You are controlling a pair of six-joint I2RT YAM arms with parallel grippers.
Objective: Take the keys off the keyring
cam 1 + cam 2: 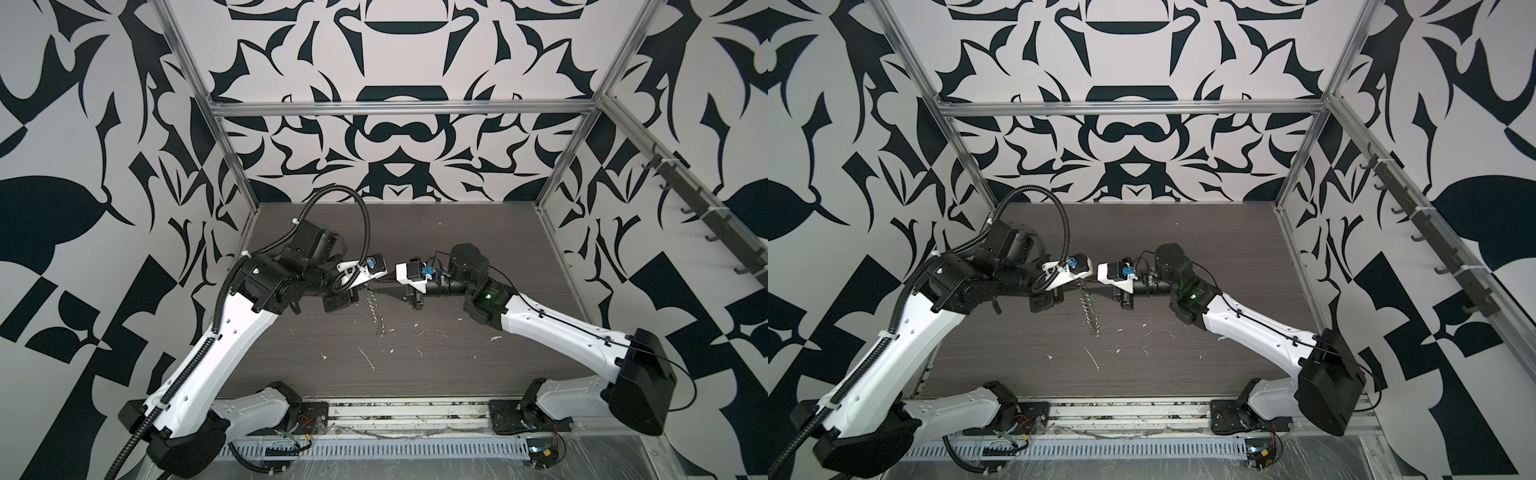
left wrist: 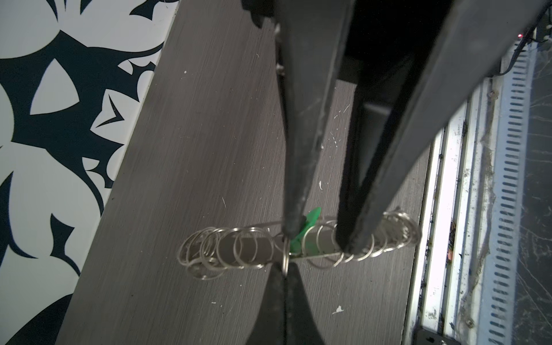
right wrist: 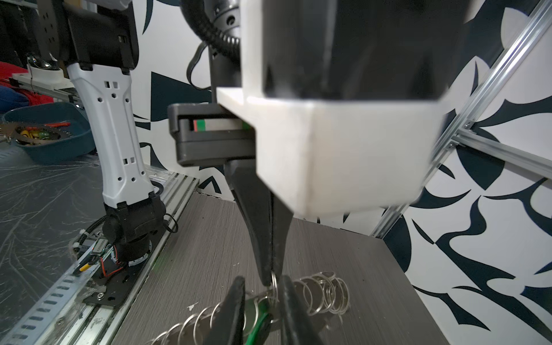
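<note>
Keys point(image 2: 310, 221): green tag strung on the keyring, raised over mid-table between the two arms; dark key itself hard to make out.
Keyring point(image 1: 375, 311): far end lifted at the grippers, silver rings point(image 2: 198, 257) trailing toward the near side; near end also up clear of the table point(image 1: 457, 353).
Left gripper point(image 3: 270, 276): jaws pressed together on one of the silver rings just beside the tag, probably to anchor the loop against swinging.
Right gripper point(image 2: 321, 240): fingers apart, straddling the tag from the right, no clamp visible; likely lined up to pinch the tag and draw it off.
Edges: tips of both grippers almost touching, rings crowding either side of the tag; snagging a likely risk.
Room: bare table to the right, far and near; near rail point(image 1: 415, 417) well apart.
</note>
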